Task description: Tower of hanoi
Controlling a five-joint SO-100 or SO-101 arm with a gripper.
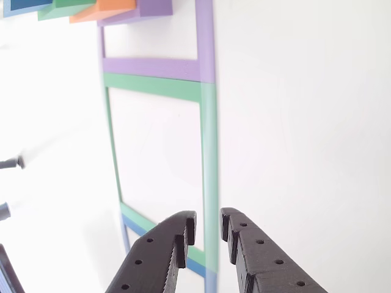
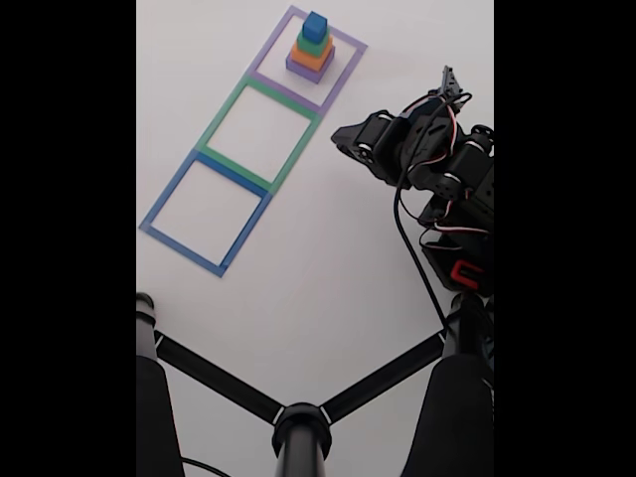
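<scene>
A plain white bench (image 2: pixel 328 288) fills the scene, marked with three taped square outlines in a row — purple (image 2: pixel 343 75), green (image 2: pixel 224 129) and blue (image 2: pixel 169 194). Inside the purple taped outline stands the tower of matte square blocks: the largest purple block (image 2: pixel 309 70) at the bottom, a smaller orange block (image 2: pixel 312 56) on it, a smaller green block (image 2: pixel 313 42) above that, and the small blue cube (image 2: pixel 316 25) on top. In the other view the same stack shows at the upper left edge, cut off by the frame, with the purple block (image 1: pixel 149 9) nearest the purple tape.

The black arm (image 2: pixel 437 164) sits well apart from the tower, to the right of the green outline in the fixed view. Its black two-finger claw (image 1: pixel 208 227) hangs over bare bench just to the right of the green outline — the fingers (image 1: pixel 244 244) slightly parted with a narrow gap, holding nothing. A black tripod-like stand (image 2: pixel 298 422) occupies the near edge of the bench.
</scene>
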